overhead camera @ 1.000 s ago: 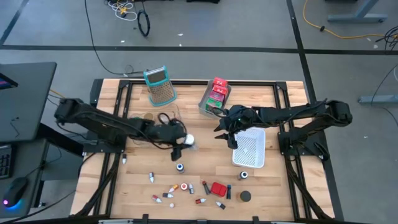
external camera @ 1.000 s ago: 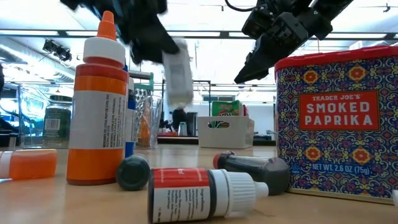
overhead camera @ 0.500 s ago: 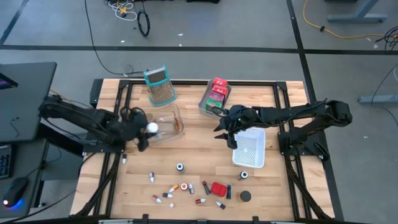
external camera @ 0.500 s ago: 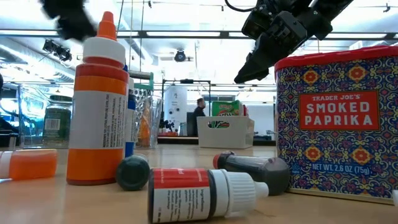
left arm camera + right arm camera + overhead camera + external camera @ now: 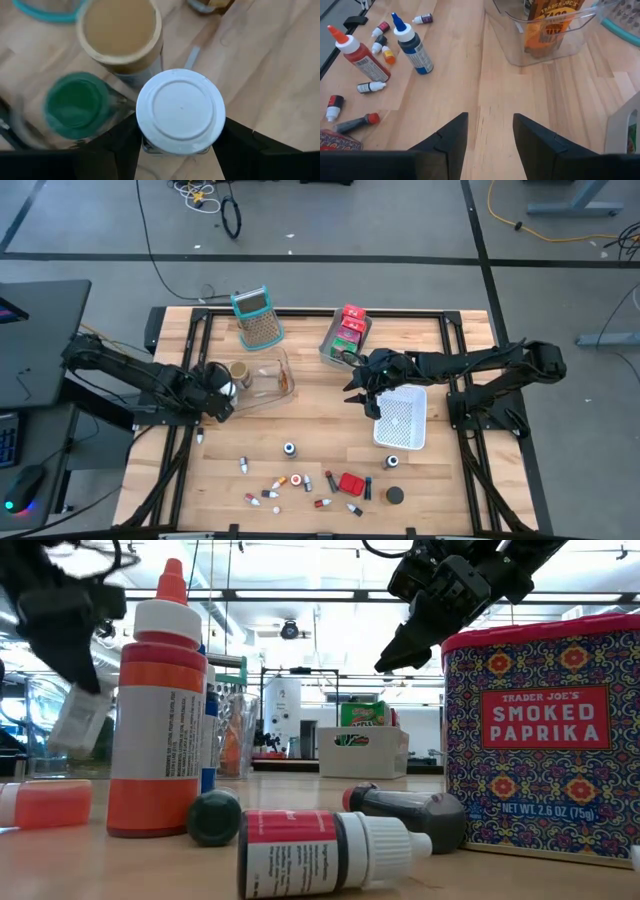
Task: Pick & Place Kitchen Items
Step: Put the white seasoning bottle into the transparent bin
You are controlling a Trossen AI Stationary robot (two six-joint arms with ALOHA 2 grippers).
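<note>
My left gripper [image 5: 222, 390] is shut on a small jar with a white lid [image 5: 180, 110] and hangs over the left end of the clear bin [image 5: 268, 380]. Under it in the bin stand a tan-lidded jar [image 5: 120, 27] and a green-lidded jar [image 5: 75, 105]. In the low view the held jar [image 5: 80, 715] hangs tilted at the far left. My right gripper [image 5: 365, 395] waits open above the table's middle, beside the white basket [image 5: 402, 420], with nothing between its fingers [image 5: 451, 134]. My left gripper pinches the jar between its two fingers, one on each side of the body just under the white lid [image 5: 146, 146]. The fingers [image 5: 117, 147] slant down from above. The jar is lifted clear, tilted, its lid facing back toward the wrist.
The teal-handled grater [image 5: 258, 318] lies at the far side. A grey bin of red and green packets [image 5: 346, 335] stands right of it. Small bottles [image 5: 290, 480], a red paprika tin [image 5: 351, 483] and a dark lid [image 5: 395, 495] lie along the near side.
My left gripper has carried the white-lidded jar from the table's middle toward the left edge, ending over the clear bin's left end. It has tipped to point more steeply down and has rolled, so the jar now hangs tilted. It has kept its hold.
</note>
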